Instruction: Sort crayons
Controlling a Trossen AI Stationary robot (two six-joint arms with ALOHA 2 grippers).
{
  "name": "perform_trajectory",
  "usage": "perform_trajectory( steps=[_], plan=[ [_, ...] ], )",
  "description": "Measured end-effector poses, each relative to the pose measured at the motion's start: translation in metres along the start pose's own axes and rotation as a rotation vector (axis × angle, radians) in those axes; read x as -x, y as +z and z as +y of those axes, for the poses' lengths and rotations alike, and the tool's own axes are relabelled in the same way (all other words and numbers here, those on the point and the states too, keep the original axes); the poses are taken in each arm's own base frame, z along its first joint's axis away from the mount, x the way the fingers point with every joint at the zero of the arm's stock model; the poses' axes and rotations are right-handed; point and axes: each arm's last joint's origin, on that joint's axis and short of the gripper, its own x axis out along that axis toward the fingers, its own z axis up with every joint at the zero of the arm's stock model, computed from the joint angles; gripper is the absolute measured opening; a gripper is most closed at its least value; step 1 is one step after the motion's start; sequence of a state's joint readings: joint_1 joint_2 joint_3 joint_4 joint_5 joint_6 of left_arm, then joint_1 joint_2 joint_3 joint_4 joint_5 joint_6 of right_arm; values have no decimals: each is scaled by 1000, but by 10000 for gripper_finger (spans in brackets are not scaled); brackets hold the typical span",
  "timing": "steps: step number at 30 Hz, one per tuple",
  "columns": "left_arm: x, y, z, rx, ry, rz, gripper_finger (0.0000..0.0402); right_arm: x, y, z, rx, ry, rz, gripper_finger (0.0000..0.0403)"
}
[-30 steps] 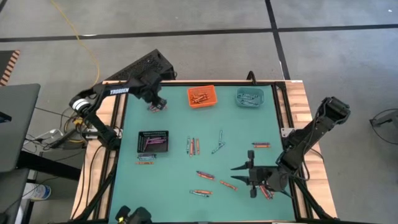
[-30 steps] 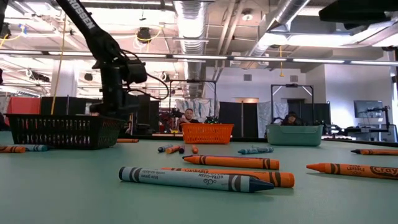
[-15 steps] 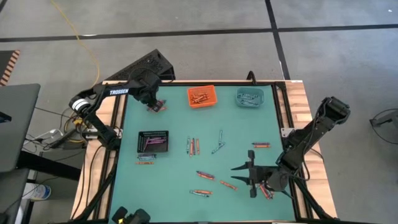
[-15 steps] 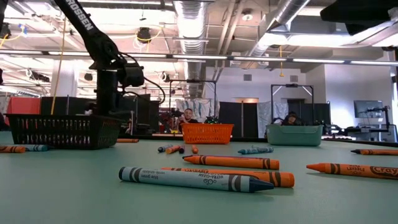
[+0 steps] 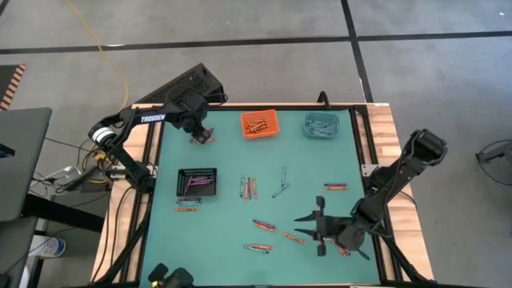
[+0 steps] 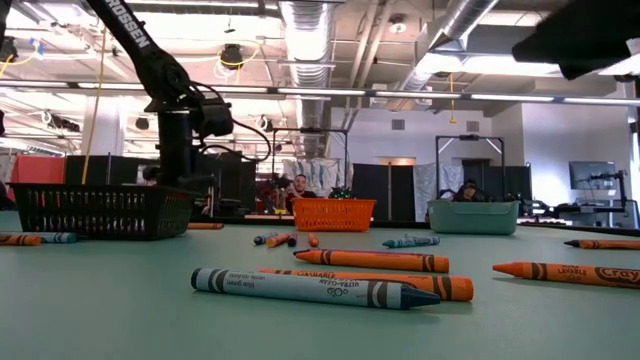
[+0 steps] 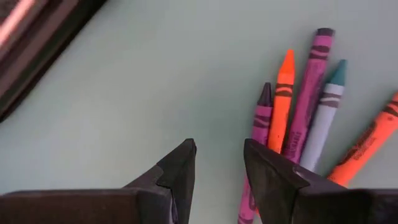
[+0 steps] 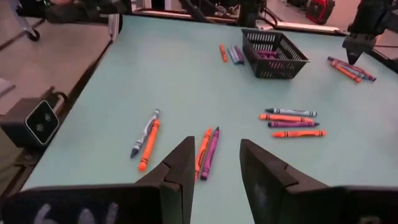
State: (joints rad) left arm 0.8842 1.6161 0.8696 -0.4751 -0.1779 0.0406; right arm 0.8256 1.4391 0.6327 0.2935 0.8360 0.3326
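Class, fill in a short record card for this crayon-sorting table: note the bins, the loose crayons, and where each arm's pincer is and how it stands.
Surface: green table
Bins: orange bin, teal bin, black bin, each holding crayons
Loose crayons: scattered over the middle and near half of the table
Left pincer: open, low over a small crayon cluster near the far left corner
Right pincer: open, empty, above crayons near the right front

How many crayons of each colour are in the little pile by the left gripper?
Purple-pink crayons: 2
Orange crayons: 2
Teal crayon: 1
Total showing in the left wrist view: 5
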Motion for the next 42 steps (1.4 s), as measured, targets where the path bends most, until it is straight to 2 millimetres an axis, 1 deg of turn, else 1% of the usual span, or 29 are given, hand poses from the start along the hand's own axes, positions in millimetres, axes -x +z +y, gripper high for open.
perform_trajectory(
  steps=[3,6,13,19,23,28,32,37,42],
  plan=[
    [0,0,-1,-14,-42,-1,128,-3,2,-1,-23,-4,-16,128],
    [0,-1,-1,-22,-43,5,128,-3,6,-2,-48,-4,-36,128],
    [0,1,0,-27,1,-12,128,-3,5,-1,-49,0,-37,128],
    [0,3,-4,-62,-150,-37,128,-3,5,-1,-49,-1,-37,128],
    [1,3,-5,-90,-196,-43,128,-4,6,-2,-50,-5,-37,128],
    [1,3,-6,-90,-206,-42,128,-5,6,-3,-52,-9,-37,128],
    [1,2,-8,-90,-289,-44,128,-5,6,-3,-52,-9,-37,128],
    [2,1,-10,-82,-303,-34,128,-5,6,-3,-59,-8,-36,128],
    [2,-6,-17,-154,-289,42,128,-5,6,-3,-61,-8,-36,128]
  ],
)
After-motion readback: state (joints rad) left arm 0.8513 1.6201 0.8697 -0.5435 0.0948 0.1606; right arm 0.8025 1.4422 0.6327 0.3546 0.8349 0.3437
